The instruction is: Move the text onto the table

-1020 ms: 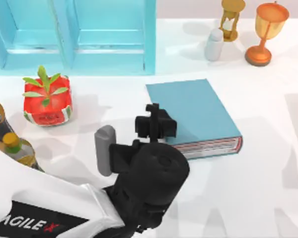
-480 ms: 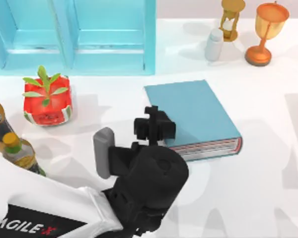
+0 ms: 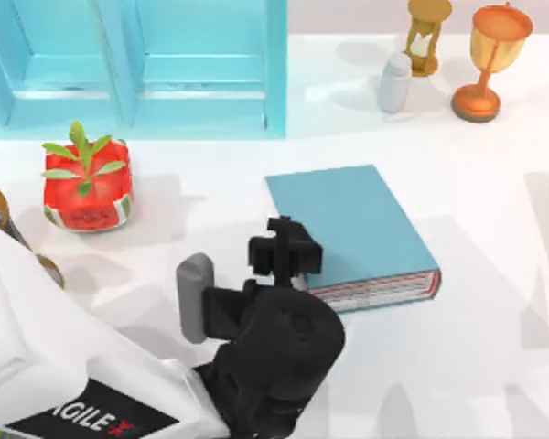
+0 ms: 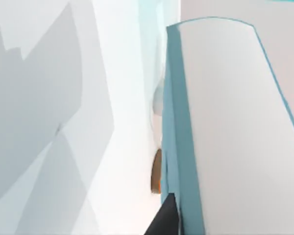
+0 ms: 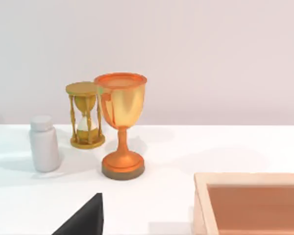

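Left pincer [image 3: 288, 256] sits at the near left corner of the book [image 3: 349, 229], its dark fingers holding the book at its near edge. In the left wrist view the book [image 4: 225, 127] stands very close, teal cover and pale face, with one dark fingertip [image 4: 164, 220] beside its edge. The book is held up above the white surface [image 3: 476, 347], near the middle, its red-trimmed white page edges facing the near side. Far left of it stands the light-blue cabinet [image 3: 137, 64]. A tomato-shaped box [image 3: 87, 183] with green leaves rests on the surface to the left, well apart from the book. At the far right stand a white bottle [image 3: 395, 82], a hourglass [image 3: 427, 35] and an orange goblet [image 3: 489, 59], close together. In the right wrist view the goblet [image 5: 121, 125], hourglass [image 5: 85, 115] and bottle [image 5: 44, 144] appear again, with a wooden tray's rim [image 5: 245, 178] nearer and a dark tip of the right pincer [image 5: 85, 218] at the edge.
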`<move>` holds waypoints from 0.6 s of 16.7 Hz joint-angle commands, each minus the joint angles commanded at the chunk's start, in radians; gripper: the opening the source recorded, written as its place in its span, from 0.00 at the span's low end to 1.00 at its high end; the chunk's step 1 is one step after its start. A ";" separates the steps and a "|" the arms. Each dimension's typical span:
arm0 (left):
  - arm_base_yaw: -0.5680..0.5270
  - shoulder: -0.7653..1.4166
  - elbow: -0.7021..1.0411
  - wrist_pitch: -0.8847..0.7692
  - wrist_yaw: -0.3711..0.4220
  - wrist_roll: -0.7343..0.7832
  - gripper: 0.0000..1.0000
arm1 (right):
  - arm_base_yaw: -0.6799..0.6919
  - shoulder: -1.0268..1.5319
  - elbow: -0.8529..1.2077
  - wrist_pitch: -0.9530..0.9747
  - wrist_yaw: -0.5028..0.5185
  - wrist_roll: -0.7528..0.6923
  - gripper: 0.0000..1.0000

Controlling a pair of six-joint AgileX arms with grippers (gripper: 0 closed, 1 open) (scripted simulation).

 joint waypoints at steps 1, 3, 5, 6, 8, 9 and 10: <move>0.000 0.013 -0.003 0.016 0.001 0.001 0.00 | 0.000 0.000 0.000 0.000 0.000 0.000 1.00; 0.000 0.019 -0.005 0.024 0.001 0.001 0.00 | 0.000 0.000 0.000 0.000 0.000 0.000 1.00; 0.000 0.019 -0.005 0.024 0.001 0.001 0.00 | 0.000 0.000 0.000 0.000 0.000 0.000 1.00; 0.000 0.019 -0.005 0.024 0.001 0.001 0.08 | 0.000 0.000 0.000 0.000 0.000 0.000 1.00; 0.000 0.019 -0.005 0.024 0.001 0.001 0.23 | 0.000 0.000 0.000 0.000 0.000 0.000 1.00; 0.000 0.019 -0.005 0.024 0.001 0.001 0.30 | 0.000 0.000 0.000 0.000 0.000 0.000 1.00; 0.000 0.019 -0.005 0.024 0.001 0.001 0.38 | 0.000 0.000 0.000 0.000 0.000 0.000 1.00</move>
